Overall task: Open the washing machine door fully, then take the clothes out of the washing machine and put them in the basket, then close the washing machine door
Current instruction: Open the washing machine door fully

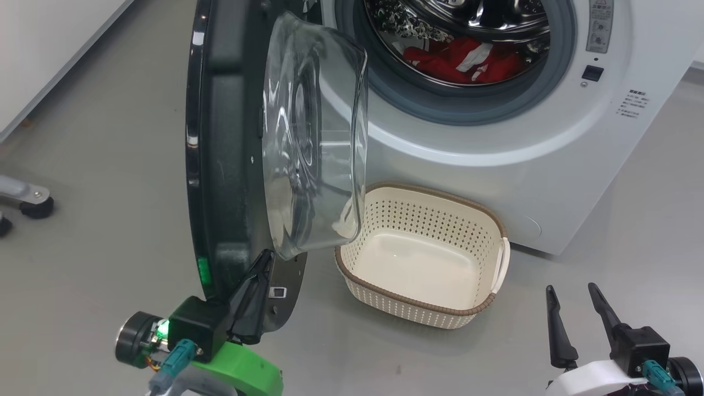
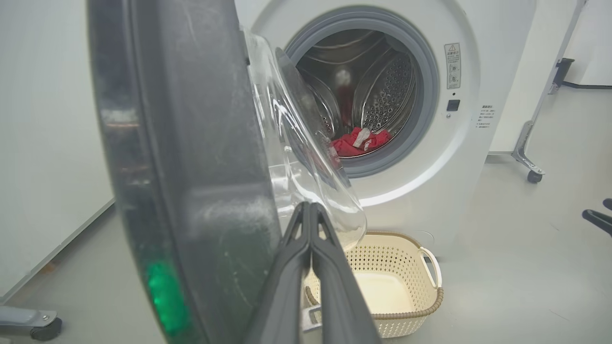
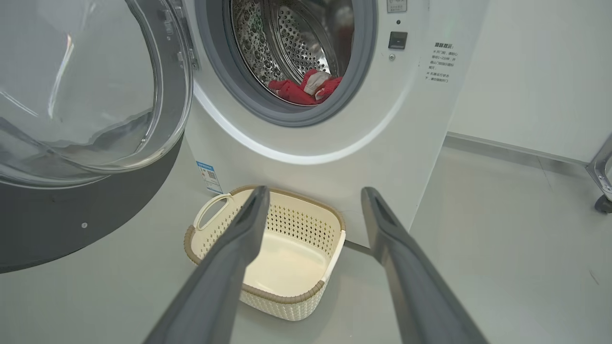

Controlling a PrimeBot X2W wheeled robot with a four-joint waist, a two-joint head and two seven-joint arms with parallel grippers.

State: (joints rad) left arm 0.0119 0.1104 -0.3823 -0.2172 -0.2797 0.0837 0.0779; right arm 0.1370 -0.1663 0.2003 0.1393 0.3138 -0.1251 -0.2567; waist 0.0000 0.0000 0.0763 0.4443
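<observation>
Washing machine door [image 1: 225, 137] ajar, lower inner face beside closed left hand [image 1: 268, 255].

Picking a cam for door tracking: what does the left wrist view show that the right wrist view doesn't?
Left wrist view: the washing machine door nearly edge-on, green glow on its dark rim, the left gripper next to it, jaws shut, a wheeled stand at right.
Right wrist view: the door's glass bowl face-on from its inner side, a blue label sticker, the right gripper, jaws open.
Both: the clothes in the washing machine, the basket, empty.
</observation>
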